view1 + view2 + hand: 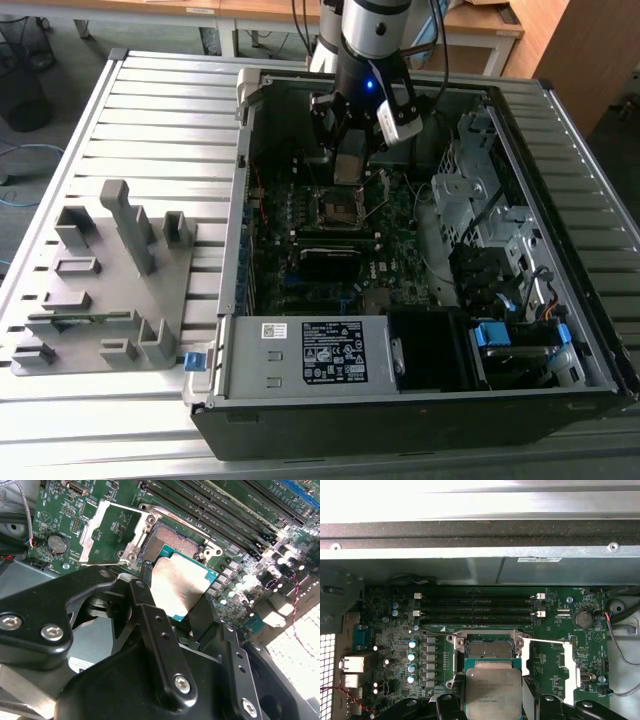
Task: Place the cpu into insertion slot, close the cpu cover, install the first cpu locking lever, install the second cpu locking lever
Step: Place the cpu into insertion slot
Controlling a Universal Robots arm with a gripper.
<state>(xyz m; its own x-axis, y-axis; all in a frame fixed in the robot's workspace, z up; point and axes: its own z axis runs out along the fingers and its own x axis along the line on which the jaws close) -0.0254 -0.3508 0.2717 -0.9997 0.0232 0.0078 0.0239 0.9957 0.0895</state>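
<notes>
Step one is the one in hand here: placing the chip. Your black two-finger gripper [175, 594] is clamped narrow on the small flat square cpu [182, 582] with the greyish-silver metal top, one finger on each of two opposite edges. In both wide and close views it hangs inside the open case, over the board.

Just past the chip is the small square dark insertion slot [489, 649] with its thin metal rim. It's bare, and the cpu [492, 690] sits above its near edge rather than centred over it, so nothing is seated yet. My read is that this placement wants the chip level and square to the rim before it goes in, with no tilt.

The thin square silver metal cpu cover [92, 537] is swung open to one side, so it's clear of the socket mouth.

Room-wise, you're okay but not roomy. The long narrow black memory slots [477, 612] run just beyond the socket, and the grey metal case wall [470, 535] rises behind them.
</notes>
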